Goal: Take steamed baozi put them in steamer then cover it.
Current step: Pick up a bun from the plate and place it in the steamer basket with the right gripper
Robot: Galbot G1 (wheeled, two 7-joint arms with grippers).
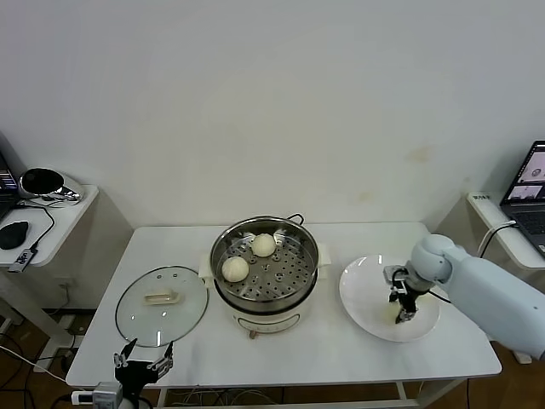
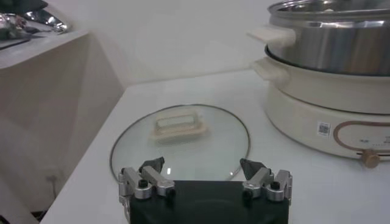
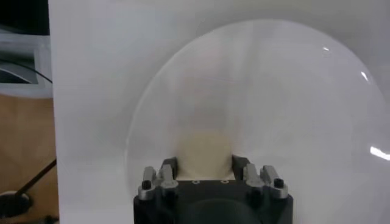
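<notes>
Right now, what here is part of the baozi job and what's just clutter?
Job: two baozi in the steamer; a third on the plate, right gripper fingers around it; glass cover; left gripper open beside it.
Clutter: laptop, mouse.

The steamer point(image 1: 265, 271) sits mid-table with two baozi point(image 1: 236, 269) inside; the cover point(image 1: 162, 305) lies left of the steamer, the plate point(image 1: 368, 281) right of it, bearing one baozi point(image 3: 204, 155)

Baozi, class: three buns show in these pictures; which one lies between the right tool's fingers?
The baozi on the white plate, gripped by the right tool. The other two sit inside the steamer.
</notes>
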